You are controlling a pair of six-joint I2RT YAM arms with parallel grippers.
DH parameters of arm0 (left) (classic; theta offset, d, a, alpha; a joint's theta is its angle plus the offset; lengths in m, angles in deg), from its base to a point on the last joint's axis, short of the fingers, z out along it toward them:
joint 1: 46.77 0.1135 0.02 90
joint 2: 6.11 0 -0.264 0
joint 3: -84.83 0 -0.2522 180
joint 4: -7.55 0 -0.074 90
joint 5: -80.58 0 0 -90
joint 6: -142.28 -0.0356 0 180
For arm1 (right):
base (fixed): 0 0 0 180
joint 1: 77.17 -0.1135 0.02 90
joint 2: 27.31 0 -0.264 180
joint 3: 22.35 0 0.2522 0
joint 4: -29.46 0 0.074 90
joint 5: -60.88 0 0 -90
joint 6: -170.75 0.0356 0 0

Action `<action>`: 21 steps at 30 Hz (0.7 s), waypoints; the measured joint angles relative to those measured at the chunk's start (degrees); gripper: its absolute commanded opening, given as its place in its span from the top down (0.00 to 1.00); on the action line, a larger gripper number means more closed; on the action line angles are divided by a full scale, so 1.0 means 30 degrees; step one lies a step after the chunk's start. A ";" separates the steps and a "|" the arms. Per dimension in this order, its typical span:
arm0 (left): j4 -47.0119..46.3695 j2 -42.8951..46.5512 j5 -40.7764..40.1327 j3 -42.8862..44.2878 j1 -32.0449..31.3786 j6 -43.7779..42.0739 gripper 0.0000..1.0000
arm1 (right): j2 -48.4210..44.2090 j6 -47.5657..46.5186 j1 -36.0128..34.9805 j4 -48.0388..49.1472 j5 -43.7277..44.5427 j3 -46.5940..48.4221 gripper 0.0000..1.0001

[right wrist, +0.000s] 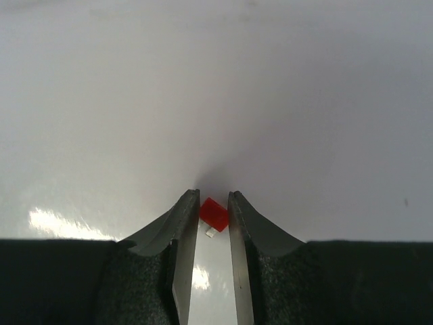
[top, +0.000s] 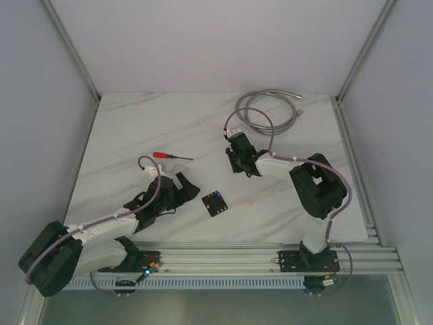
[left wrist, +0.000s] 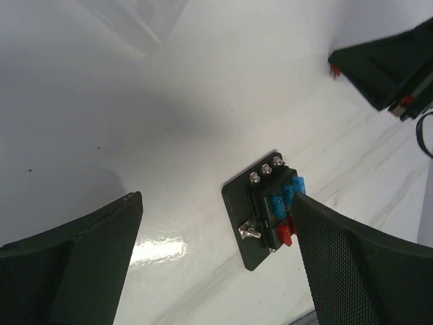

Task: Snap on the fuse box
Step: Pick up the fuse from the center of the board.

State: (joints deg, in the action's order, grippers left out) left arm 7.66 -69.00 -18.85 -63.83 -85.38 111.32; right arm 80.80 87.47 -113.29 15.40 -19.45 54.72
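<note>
marble table [top: 169,122] carries fuse box [top: 215,202], screwdriver [top: 170,156], cable [top: 270,90]

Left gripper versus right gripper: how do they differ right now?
Opening: the left gripper is spread wide; the right gripper is closed to a narrow gap. Load: the left gripper holds nothing, the fuse box lying on the table beyond its fingers; the right gripper has a small red fuse between its tips. Place: the left gripper sits beside the fuse box, the right gripper farther back. Both are black.

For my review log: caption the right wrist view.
Close-up: right end effector pinching a small red fuse.
</note>
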 measured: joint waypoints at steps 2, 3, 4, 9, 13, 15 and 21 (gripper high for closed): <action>0.0007 0.0306 0.0000 -0.0051 0.0000 0.0029 0.00 | -0.0685 0.0168 0.0000 -0.0015 0.0022 -0.0845 0.65; 0.0007 0.0452 0.0000 -0.0095 0.0000 0.0066 0.00 | -0.0947 0.0240 0.0000 -0.0051 0.0029 -0.1137 0.64; 0.0015 0.0561 0.0000 -0.0131 0.0000 0.0073 0.00 | -0.1202 0.0335 0.0000 -0.0087 0.0066 -0.1421 0.64; 0.0087 0.0801 0.0007 -0.0248 0.0000 0.0131 0.00 | -0.2011 0.0860 -0.0022 -0.0605 0.0299 -0.2164 0.62; 0.0160 0.0954 0.0007 -0.0291 0.0000 0.0138 0.00 | -0.2200 0.1311 -0.0022 -0.1093 0.0670 -0.2251 0.58; 0.0168 0.1035 0.0007 -0.0299 0.0000 0.0146 0.00 | -0.2244 0.1545 -0.0022 -0.1246 0.0874 -0.2251 0.56; 0.0219 0.1129 0.0007 -0.0321 0.0000 0.0146 0.00 | -0.2441 0.2055 -0.0015 -0.1967 0.1202 -0.2251 0.54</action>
State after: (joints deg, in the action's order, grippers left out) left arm 8.32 -65.61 -18.83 -64.79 -85.38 111.76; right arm 73.48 93.64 -113.33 9.50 -15.84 47.96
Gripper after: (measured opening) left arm 0.998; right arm 0.455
